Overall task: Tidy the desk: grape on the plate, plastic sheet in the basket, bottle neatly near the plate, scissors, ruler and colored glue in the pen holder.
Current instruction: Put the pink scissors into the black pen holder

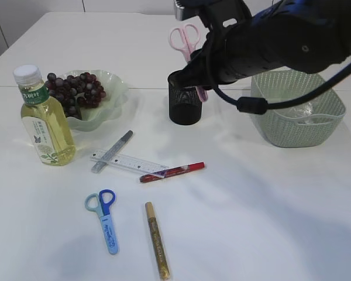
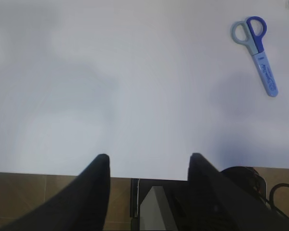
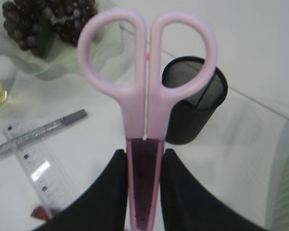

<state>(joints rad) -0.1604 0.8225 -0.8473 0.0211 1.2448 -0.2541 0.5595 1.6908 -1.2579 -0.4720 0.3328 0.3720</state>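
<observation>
Pink scissors [image 3: 147, 91] held handles-up by the right gripper [image 3: 143, 192], jaws clamped on the dark blade sheath; in the exterior view they hang just above the black mesh pen holder [image 1: 185, 105], not inside it.

Grapes [image 1: 75, 91] already sit on the pale green plate [image 1: 114, 93]. Bottle [image 1: 42, 117] of yellow liquid, white cap, stands upright, touching or just beside the plate's left edge.

Clear ruler [image 1: 128, 163] lies flat mid-table, with a silver glue pen [image 1: 112, 151] lying across its left end and a red glue pen [image 1: 172, 172] at its right end. Nearer the front: blue scissors [image 1: 104, 218] and a gold glue pen [image 1: 157, 240], side by side but apart.

Green basket [image 1: 298, 126] stands to the right; something clear inside it, cannot tell what.

Left gripper [image 2: 149, 161] hangs over the bare table [image 2: 111, 96] edge, jaws apart, holding nothing.
</observation>
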